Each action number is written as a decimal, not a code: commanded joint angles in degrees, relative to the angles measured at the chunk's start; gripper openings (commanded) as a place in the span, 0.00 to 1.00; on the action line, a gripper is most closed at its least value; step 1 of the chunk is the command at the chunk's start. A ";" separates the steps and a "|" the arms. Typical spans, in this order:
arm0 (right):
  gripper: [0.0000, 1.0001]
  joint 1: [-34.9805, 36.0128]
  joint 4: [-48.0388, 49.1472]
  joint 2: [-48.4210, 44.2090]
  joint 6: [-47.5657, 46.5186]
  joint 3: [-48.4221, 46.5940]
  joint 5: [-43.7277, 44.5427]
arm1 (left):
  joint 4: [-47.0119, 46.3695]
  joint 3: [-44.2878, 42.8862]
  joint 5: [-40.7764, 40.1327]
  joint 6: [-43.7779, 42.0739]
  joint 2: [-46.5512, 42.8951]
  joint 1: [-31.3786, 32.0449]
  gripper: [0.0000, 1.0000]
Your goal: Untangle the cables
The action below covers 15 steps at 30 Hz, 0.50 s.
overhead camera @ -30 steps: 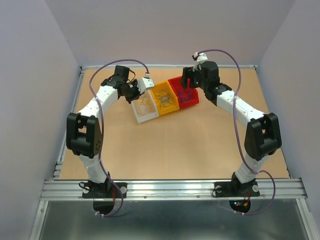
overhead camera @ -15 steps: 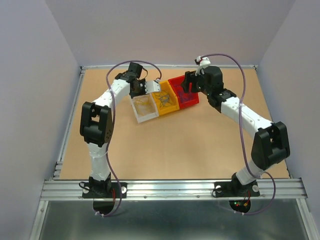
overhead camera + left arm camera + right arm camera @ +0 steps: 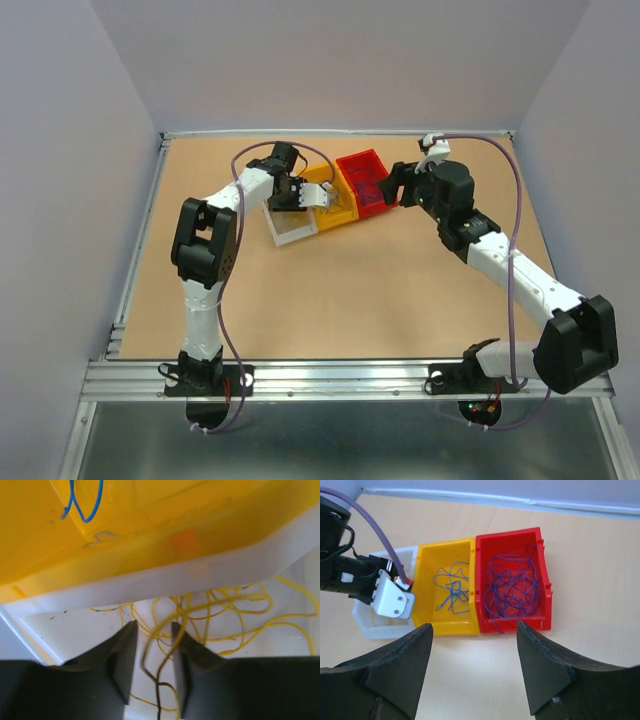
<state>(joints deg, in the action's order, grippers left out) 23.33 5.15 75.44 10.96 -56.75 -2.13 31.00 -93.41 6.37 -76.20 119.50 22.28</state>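
Three bins stand side by side. The white bin (image 3: 290,232) holds yellow cables (image 3: 235,605). The yellow bin (image 3: 340,215) holds blue cables (image 3: 451,591). The red bin (image 3: 362,165) holds dark purple cables (image 3: 512,587). My left gripper (image 3: 152,630) reaches into the white bin next to the yellow bin's wall (image 3: 175,540). Its jaws stand a narrow gap apart, with yellow strands running up between them. My right gripper (image 3: 473,630) is wide open and empty. It hovers above the bare table just to the right of the red bin.
The bins sit at the back middle of the brown table (image 3: 380,290), which has a raised rim all round. Grey walls enclose three sides. My left arm's lilac cable (image 3: 375,535) arcs over the white bin.
My left gripper has moved down into the white bin. My right gripper has pulled back from above the red bin, right and toward me.
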 commanded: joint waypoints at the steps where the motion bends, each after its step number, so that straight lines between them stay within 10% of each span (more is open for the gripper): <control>1: 0.73 0.49 5.57 -4.41 1.78 2.08 0.72 | -3.14 -0.11 2.59 0.26 -6.81 -1.71 0.52; 10: 0.78 0.49 5.58 -4.42 2.75 3.14 -0.07 | -2.18 1.11 5.76 0.44 -17.80 -2.77 0.68; 15: 1.00 0.49 6.89 -5.73 3.36 4.80 0.81 | -4.10 5.85 5.41 1.76 -22.29 -2.86 0.85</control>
<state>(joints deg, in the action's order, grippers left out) 23.33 8.14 71.37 13.78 -53.95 -2.13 28.05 -91.53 10.59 -75.75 100.75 19.46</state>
